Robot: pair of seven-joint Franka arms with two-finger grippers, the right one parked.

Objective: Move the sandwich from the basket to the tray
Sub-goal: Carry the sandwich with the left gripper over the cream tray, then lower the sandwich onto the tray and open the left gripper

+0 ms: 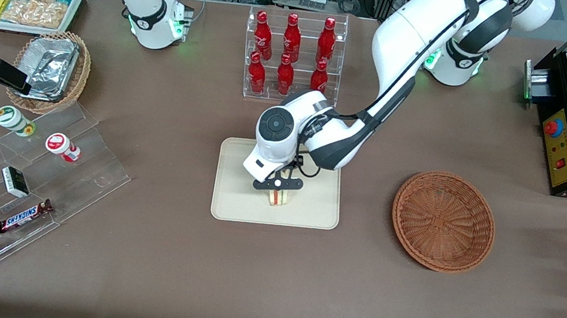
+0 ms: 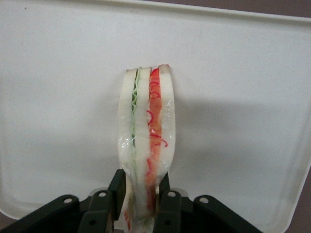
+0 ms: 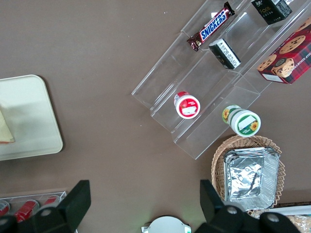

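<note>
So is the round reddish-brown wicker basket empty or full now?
Empty: the basket shows only bare weave; the gripper holds the sandwich over the tray.

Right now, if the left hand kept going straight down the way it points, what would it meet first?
Probably the tray: the left hand points down at it, shut on the sandwich, whose lower edge would touch first.

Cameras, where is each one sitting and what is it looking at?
Front view: high up, facing both arms, looking down on the table; the end effector holds the sandwich on the tray; the basket is empty.
Left wrist view: on the working arm, facing the tray; fingers pinch the sandwich.
Right wrist view: on the parked arm, looking straight down.
All three share the tray.
</note>
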